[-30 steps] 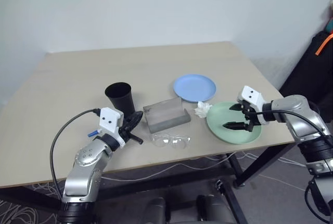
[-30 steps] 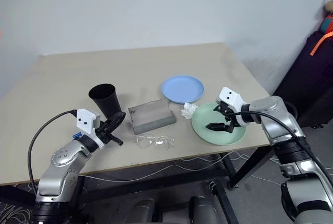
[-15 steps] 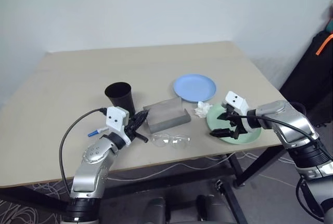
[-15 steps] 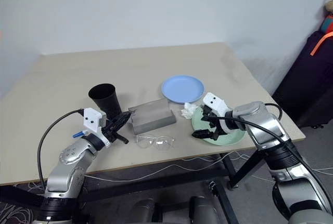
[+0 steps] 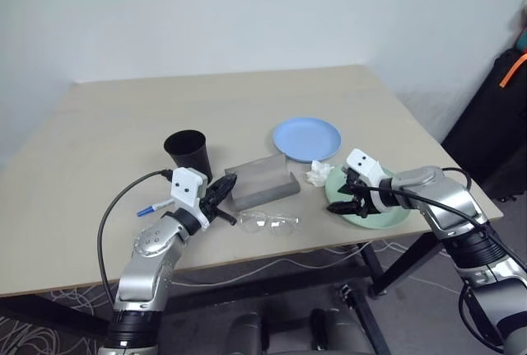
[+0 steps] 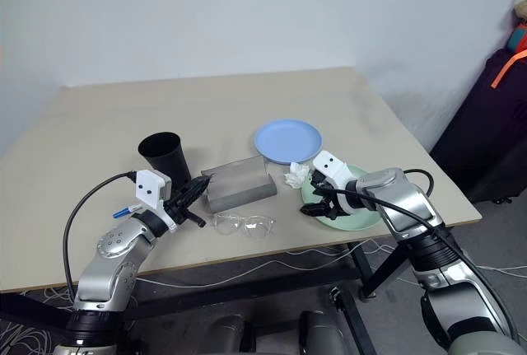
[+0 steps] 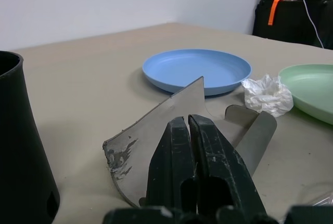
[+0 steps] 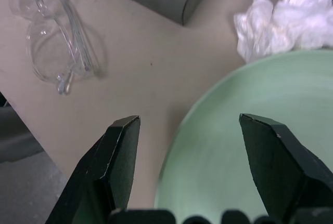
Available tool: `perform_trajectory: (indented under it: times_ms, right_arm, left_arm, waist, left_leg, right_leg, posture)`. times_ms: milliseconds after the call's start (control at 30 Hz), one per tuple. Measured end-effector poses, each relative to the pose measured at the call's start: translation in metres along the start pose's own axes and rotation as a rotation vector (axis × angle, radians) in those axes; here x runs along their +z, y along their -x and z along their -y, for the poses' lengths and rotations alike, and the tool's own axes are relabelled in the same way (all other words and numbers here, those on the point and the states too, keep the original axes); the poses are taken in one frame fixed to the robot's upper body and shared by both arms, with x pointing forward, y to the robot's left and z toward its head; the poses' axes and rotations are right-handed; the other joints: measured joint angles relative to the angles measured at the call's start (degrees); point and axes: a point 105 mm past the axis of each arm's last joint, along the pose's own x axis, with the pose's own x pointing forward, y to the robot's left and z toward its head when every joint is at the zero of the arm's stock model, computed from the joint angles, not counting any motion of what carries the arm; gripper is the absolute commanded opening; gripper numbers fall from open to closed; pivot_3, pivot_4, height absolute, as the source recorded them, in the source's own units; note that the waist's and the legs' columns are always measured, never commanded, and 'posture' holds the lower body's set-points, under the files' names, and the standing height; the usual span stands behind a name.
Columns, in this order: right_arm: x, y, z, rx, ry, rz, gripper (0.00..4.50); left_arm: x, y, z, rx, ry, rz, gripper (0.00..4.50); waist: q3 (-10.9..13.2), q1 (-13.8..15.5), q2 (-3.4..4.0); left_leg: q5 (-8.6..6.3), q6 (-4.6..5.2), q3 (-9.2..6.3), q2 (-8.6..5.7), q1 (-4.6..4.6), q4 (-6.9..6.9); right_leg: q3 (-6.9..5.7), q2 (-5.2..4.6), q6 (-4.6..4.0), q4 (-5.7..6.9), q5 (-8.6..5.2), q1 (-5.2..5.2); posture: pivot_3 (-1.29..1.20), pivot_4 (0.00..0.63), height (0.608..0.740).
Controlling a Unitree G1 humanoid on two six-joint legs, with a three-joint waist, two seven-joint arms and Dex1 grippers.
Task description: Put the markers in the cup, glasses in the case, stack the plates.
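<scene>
From the head cameras, the right gripper [image 5: 352, 198] hung with its jaws parted over the worktop-centre-facing rim of the mint-green plate [image 5: 385, 212], which lay at the front right corner of the worktop [image 5: 123, 116]; no part of the plate was yet pinched, and the light blue plate [image 5: 307, 138] it must be stacked with sat just behind it, toward the far edge, so the right arm was plainly the nearer. A crumpled white tissue [image 5: 319, 174] lay between the two plates. The left gripper [image 5: 226, 185], jaws clenched on nothing, pointed at the near end of the grey case [image 5: 262, 180], with the black cup [image 5: 189, 151] just behind it, the clear glasses [image 5: 270, 221] by the front edge, their long axis running along that edge, and a blue-capped marker [image 5: 153, 206] beside the left arm. In the left wrist view, the shut black fingers [image 7: 179, 167] aimed level at the matte grey case [image 7: 156, 125], its surface scuffed at one corner, with the smooth, shallow blue plate [image 7: 197, 70] beyond. In the right wrist view, the two dark fingers [image 8: 122, 151] straddled the curved edge of the glossy green plate [image 8: 234, 151], bare worktop under one, plate under the other; the see-through glasses [image 8: 52, 42] lay well aside.
</scene>
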Motion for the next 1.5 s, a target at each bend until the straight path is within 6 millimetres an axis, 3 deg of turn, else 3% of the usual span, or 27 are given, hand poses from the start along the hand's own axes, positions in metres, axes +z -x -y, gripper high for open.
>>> perform_trajectory:
  times_ms: [133, 267, 567, 667, 833, 867, 900, 933, 967, 1000, 1033, 1067, 1133, 1167, 1233, 1267, 1300, 1333, 1400, 1500]
  right_arm:
    - [-0.010, -0.005, -0.001, -0.016, -0.027, -0.032, 3.30]
    - [-0.012, -0.005, -0.001, -0.027, -0.039, -0.043, 2.42]
    - [-0.011, -0.007, -0.001, -0.080, 0.001, -0.051, 2.42]
    - [-0.015, -0.008, -0.004, -0.093, -0.005, -0.061, 1.81]
    - [-0.013, -0.007, -0.009, -0.125, 0.000, -0.060, 0.20]
    - [-0.012, -0.005, -0.007, -0.144, 0.005, -0.059, 0.20]
    - [-0.012, -0.005, -0.007, -0.152, 0.007, -0.058, 0.20]
    - [-0.014, -0.005, -0.008, -0.156, 0.003, -0.060, 0.20]
    - [-0.015, -0.006, -0.007, -0.164, -0.002, -0.062, 0.20]
    - [-0.015, -0.007, -0.007, -0.171, -0.008, -0.062, 0.20]
    - [-0.017, -0.007, -0.007, -0.179, -0.012, -0.065, 0.20]
    - [-0.017, -0.007, -0.006, -0.188, -0.012, -0.066, 0.20]
    - [-0.017, -0.008, -0.004, -0.207, -0.013, -0.067, 0.20]
    - [-0.018, -0.008, -0.002, -0.214, -0.014, -0.068, 0.09]
    - [-0.019, -0.009, 0.000, -0.224, -0.020, -0.068, 0.09]
    - [-0.020, -0.010, 0.001, -0.228, -0.024, -0.070, 0.09]
    - [-0.021, -0.010, 0.002, -0.232, -0.025, -0.071, 0.09]
    - [-0.021, -0.010, 0.003, -0.238, -0.026, -0.072, 0.09]
    - [-0.023, -0.011, 0.006, -0.246, -0.028, -0.072, 0.09]
    - [-0.019, -0.011, 0.010, -0.257, -0.011, -0.052, 0.09]
  left_arm:
    - [0.000, 0.000, 0.000, -0.004, 0.000, 0.000, 0.00]
    - [0.000, 0.000, 0.001, -0.005, 0.000, -0.001, 0.00]
    - [0.000, 0.000, 0.001, -0.006, -0.001, -0.001, 0.00]
    - [0.000, 0.000, 0.001, -0.006, -0.001, -0.001, 0.00]
    - [0.000, 0.000, 0.001, -0.006, -0.002, -0.002, 0.00]
    - [0.000, 0.000, 0.001, -0.006, -0.002, -0.003, 0.00]
    - [0.000, 0.000, 0.000, -0.007, -0.005, -0.003, 0.00]
    - [0.001, -0.001, 0.000, -0.009, -0.008, 0.000, 0.00]
    - [0.003, -0.002, 0.000, -0.010, -0.010, 0.005, 0.00]
    - [0.001, -0.002, 0.000, -0.010, -0.007, 0.000, 0.00]
    - [0.000, -0.001, 0.001, -0.011, -0.004, -0.003, 0.00]
    - [0.000, -0.001, 0.001, -0.012, -0.004, -0.003, 0.00]
    - [0.000, -0.001, 0.001, -0.012, -0.005, -0.004, 0.00]
    - [0.000, -0.001, 0.001, -0.013, -0.005, -0.004, 0.00]
    - [0.001, -0.002, 0.001, -0.013, -0.010, -0.003, 0.00]
    - [0.004, -0.003, 0.000, -0.015, -0.014, 0.003, 0.00]
    - [0.004, -0.003, 0.000, -0.014, -0.013, 0.006, 0.00]
    - [0.001, -0.002, 0.001, -0.013, -0.008, -0.001, 0.00]
    - [0.000, -0.002, 0.001, -0.012, -0.007, -0.004, 0.00]
    - [0.000, -0.002, 0.001, -0.013, -0.006, -0.004, 0.00]
  waist:
    - [0.0, 0.0, 0.02]
    - [0.0, 0.0, 0.02]
    - [0.0, 0.0, 0.03]
    - [0.0, 0.0, 0.03]
    - [0.0, 0.0, 0.13]
    - [-0.1, -0.1, 0.10]
    - [-0.2, -0.1, -0.04]
    - [-0.5, -0.1, -0.74]
    - [-0.8, 0.2, -1.38]
    - [-0.7, 0.4, -1.71]
    - [-0.6, 0.8, -1.55]
    - [-0.6, 1.1, -1.31]
    - [-0.4, 1.0, -0.50]
    - [-0.4, 0.9, -0.08]
    - [-0.6, 1.0, 1.34]
    - [-0.8, 0.9, 0.85]
    - [-1.0, 1.0, 0.14]
    - [-0.9, 1.1, -0.01]
    - [-0.8, 1.3, 0.06]
    - [-0.7, 1.3, 0.52]
  left_leg:
    - [-0.01, -0.01, 0.00, 0.09, -0.06, 0.00]
    - [-0.01, -0.01, 0.01, 0.09, -0.06, 0.00]
    - [-0.01, -0.01, -0.06, 0.25, -0.18, -0.05]
    - [-0.01, -0.01, -0.06, 0.29, -0.20, -0.08]
    - [-0.01, -0.01, -0.03, 0.90, -0.26, -0.25]
    - [-0.01, -0.01, 0.09, 1.18, -0.41, -0.50]
    - [-0.01, 0.00, 0.37, 1.31, -0.36, -0.77]
    - [0.00, 0.00, 1.19, 1.25, -0.25, -0.76]
    - [-0.01, 0.00, 1.83, 1.04, -0.07, -0.86]
    - [0.01, -0.04, 2.30, 0.57, 0.55, -0.86]
    - [-0.17, -0.39, 2.56, 0.19, 0.84, -1.05]
    - [-0.45, -0.87, 1.90, -0.02, 0.82, -1.03]
    - [-0.56, -1.02, 0.03, -0.04, 0.81, -0.66]
    - [-0.56, -1.03, -0.80, -0.03, 0.69, -0.51]
    - [-0.55, -0.97, -2.05, 1.34, -0.60, -0.99]
    - [-0.43, -0.76, -1.51, 0.99, -0.85, -1.29]
    - [-0.25, -0.60, -1.02, 0.39, -0.34, -1.29]
    - [-0.24, -0.59, -1.05, -0.41, -0.12, -1.54]
    - [-0.20, -0.68, -0.54, -0.88, 0.16, -1.81]
    - [-0.17, -0.74, -0.74, -0.33, -0.14, -1.84]
  right_leg:
    - [-0.02, 0.00, 0.00, 0.00, 0.00, -0.05]
    - [-0.03, 0.00, 0.00, -0.01, 0.00, -0.05]
    - [-0.14, 0.01, 0.00, -0.15, 0.00, -0.04]
    - [-0.15, 0.03, 0.00, -0.21, 0.00, -0.02]
    - [-0.54, 0.11, 0.00, -0.85, 0.01, 0.13]
    - [-0.57, 0.09, 0.01, -0.84, 0.02, 0.21]
    - [-0.14, -0.02, 0.15, 0.24, -0.10, 0.07]
    - [0.48, -0.46, 0.56, 4.08, -0.50, 0.21]
    - [1.77, -0.63, -1.14, 6.29, -4.04, 0.54]
    - [1.96, -0.77, -1.18, 6.33, -4.59, 0.19]
    - [1.66, -0.77, -1.29, 5.90, -4.65, 0.27]
    - [1.38, -0.81, -1.30, 5.45, -4.64, 0.37]
    - [-0.43, -0.80, -1.30, 4.29, -4.62, 1.21]
    - [-1.54, -0.74, -1.28, 3.58, -4.61, 1.58]
    - [-3.03, 0.03, -0.64, 1.59, -3.93, 2.34]
    - [-2.10, -0.23, 0.22, 4.41, -4.54, 2.37]
    - [-0.67, -0.05, -1.39, 5.07, -5.42, 2.78]
    - [0.22, 0.03, -1.47, 5.35, -5.43, 2.70]
    - [-0.01, -0.04, -1.54, 4.77, -5.49, 2.78]
    - [-0.90, 0.12, -1.51, 3.73, -5.46, 3.01]
  posture:
    - [0.00, 0.000, 0.740]
    - [0.00, 0.000, 0.740]
    - [0.00, 0.000, 0.740]
    - [0.00, 0.000, 0.740]
    - [0.00, 0.000, 0.740]
    - [0.00, 0.000, 0.740]
    - [0.00, 0.000, 0.740]
    - [0.00, 0.000, 0.740]
    - [0.00, 0.000, 0.740]
    - [0.00, 0.000, 0.740]
    - [0.00, 0.000, 0.740]
    - [0.00, 0.000, 0.740]
    - [0.00, 0.000, 0.740]
    - [0.00, 0.000, 0.740]
    - [0.00, 0.000, 0.740]
    - [0.00, 0.000, 0.740]
    - [0.00, 0.000, 0.740]
    - [0.00, 0.000, 0.740]
    - [0.00, 0.000, 0.740]
    - [0.00, 0.000, 0.740]
